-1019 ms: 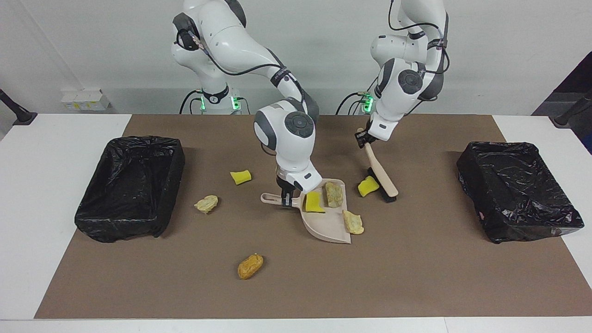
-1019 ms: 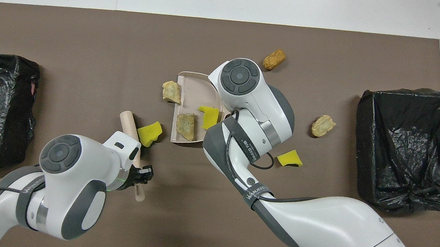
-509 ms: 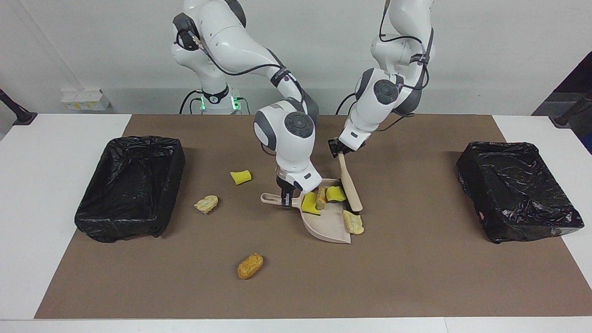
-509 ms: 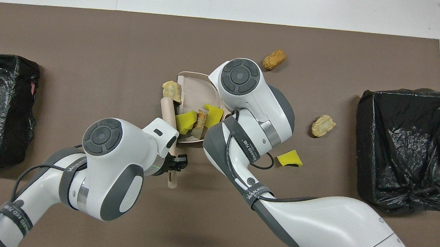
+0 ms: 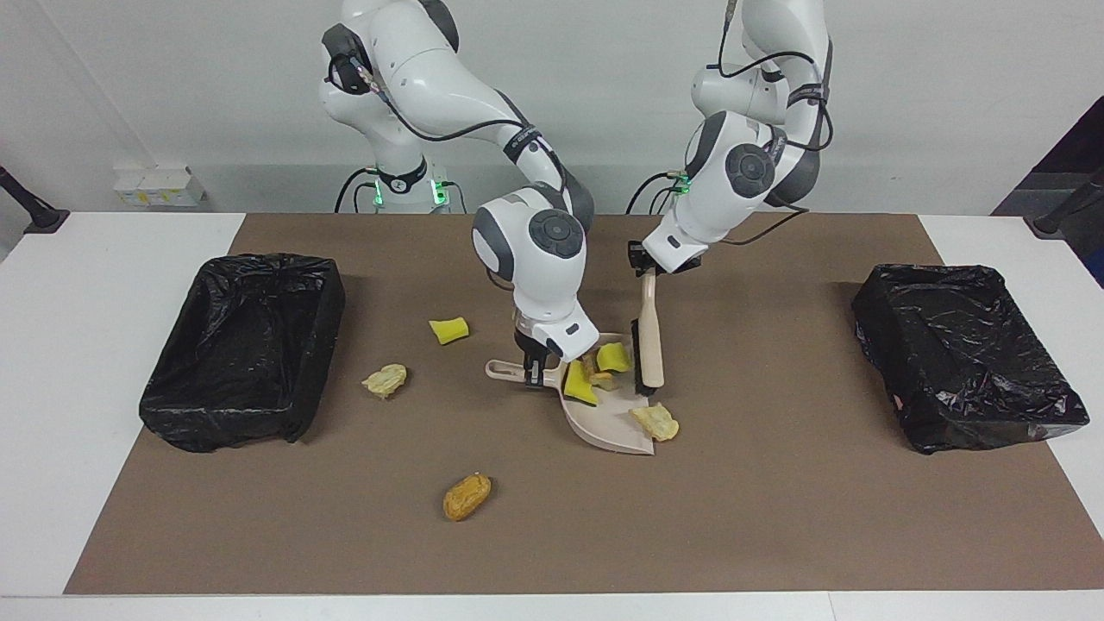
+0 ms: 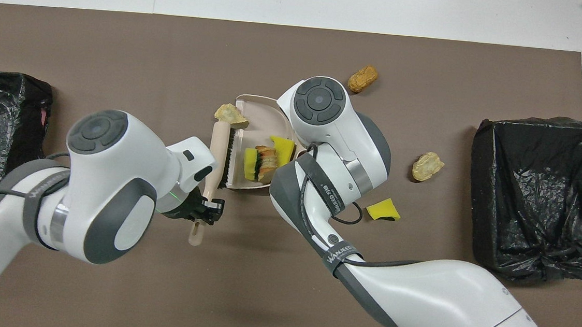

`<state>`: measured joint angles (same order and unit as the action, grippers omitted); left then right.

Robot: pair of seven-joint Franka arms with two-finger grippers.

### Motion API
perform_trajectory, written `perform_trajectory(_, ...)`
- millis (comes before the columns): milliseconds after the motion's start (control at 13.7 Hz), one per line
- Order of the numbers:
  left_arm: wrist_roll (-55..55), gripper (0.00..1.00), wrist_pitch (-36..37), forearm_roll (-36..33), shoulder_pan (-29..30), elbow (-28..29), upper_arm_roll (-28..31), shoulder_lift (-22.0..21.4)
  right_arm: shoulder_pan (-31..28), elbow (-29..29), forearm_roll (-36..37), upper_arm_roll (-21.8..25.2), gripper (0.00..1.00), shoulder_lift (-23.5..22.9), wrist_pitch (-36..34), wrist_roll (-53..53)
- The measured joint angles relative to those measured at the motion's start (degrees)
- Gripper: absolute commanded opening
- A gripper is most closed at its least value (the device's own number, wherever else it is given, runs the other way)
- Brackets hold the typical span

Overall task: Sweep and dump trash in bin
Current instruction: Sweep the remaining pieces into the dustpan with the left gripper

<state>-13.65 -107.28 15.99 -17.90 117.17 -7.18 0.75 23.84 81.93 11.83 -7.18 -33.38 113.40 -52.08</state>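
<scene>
Mid-tabletop, the right hand (image 5: 536, 369) grips the dustpan (image 5: 614, 421) handle. The left hand (image 5: 649, 269) grips the brush (image 5: 649, 338), lifted clear of three scraps (image 5: 595, 373) inside the dustpan.

My dustpan (image 5: 614, 421) is beige, my brush (image 5: 649, 341) beige with black bristles; scraps (image 5: 613, 357) yellow, one lump (image 5: 467, 497) orange-brown; bins (image 5: 244, 347) black.

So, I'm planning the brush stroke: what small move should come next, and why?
Probably the left gripper should nudge the brush toward the pale scrap resting on the dustpan lip, pushing it inside. The right gripper holds the dustpan's handle, and three scraps already sit deeper in.
</scene>
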Motion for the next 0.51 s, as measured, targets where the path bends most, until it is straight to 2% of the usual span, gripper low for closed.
perform_trajectory(218, 2.42, 0.00, -4.36, -1.75, 4.02, -0.85, 0.25, 0.96, -0.20, 0.01, -0.81, 0.02, 0.00, 0.01, 0.00, 0.07)
perform_trajectory(509, 3.21, 0.00, -11.77, -3.58, 4.56, -0.80, 0.10, 6.68, -0.24, 0.36, -1.26, 0.11, 0.00, 0.15, 0.52, 0.07)
